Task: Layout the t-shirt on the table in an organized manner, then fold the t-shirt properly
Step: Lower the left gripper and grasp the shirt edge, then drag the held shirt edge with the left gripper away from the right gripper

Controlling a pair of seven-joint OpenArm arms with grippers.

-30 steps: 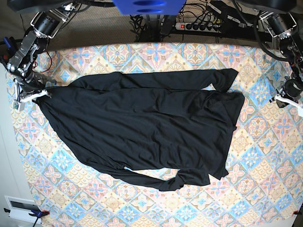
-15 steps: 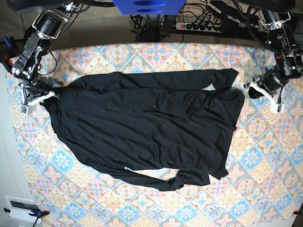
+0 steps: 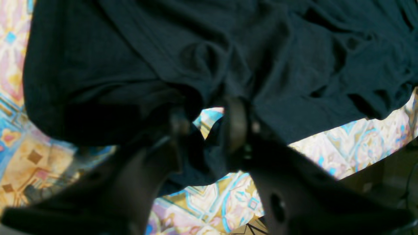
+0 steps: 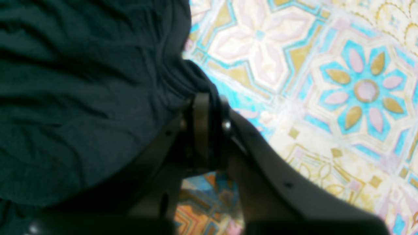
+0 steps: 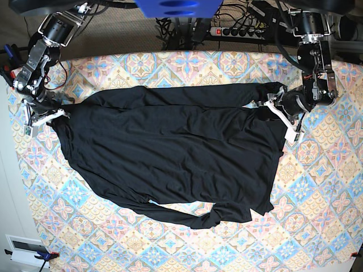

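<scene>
My right gripper [image 4: 209, 127] jaws clamp the t-shirt [image 5: 170, 153] edge, upper left. Left gripper [image 3: 205, 130] jaws apart, fabric between; grip unclear, blurry. Counter [image 5: 317, 187] corners cut off.

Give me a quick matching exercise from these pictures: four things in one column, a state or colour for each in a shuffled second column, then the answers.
Things:
1. t-shirt
2. left gripper
3. right gripper
4. table

States or colours:
A. jaws apart at the cloth's edge
B. pastel floral tiles
C. plain black, spread out
D. shut on the fabric

Pairs: 1-C, 2-A, 3-D, 4-B
</scene>
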